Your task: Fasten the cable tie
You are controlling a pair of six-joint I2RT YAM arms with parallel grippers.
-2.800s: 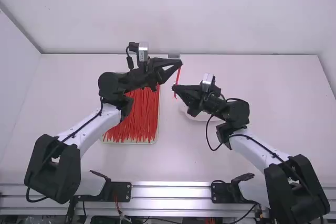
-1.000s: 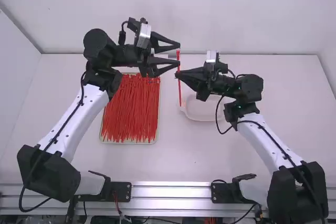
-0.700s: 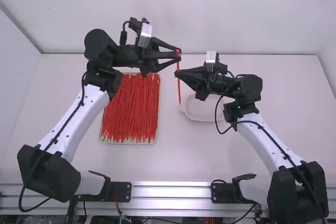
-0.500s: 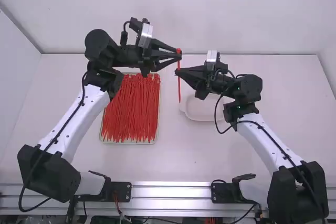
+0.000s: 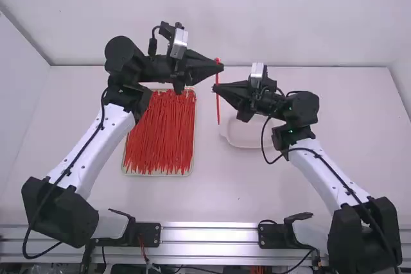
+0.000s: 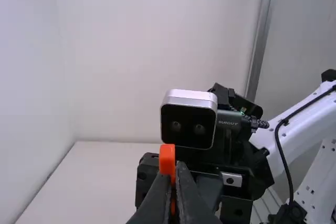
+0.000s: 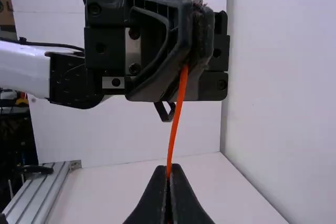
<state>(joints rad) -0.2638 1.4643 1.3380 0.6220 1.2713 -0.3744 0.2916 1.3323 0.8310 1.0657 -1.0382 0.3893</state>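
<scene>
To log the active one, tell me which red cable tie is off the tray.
The cable tie pinched in the air by both the left hand and right hand; the other ties lie heaped on the tray.

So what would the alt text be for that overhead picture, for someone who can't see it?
Two white robot arms hold one red cable tie upright between them above a white table: the left claw pinches its top end and the right claw grips it just below. A pile of spare red ties lies beside the left arm.
</scene>
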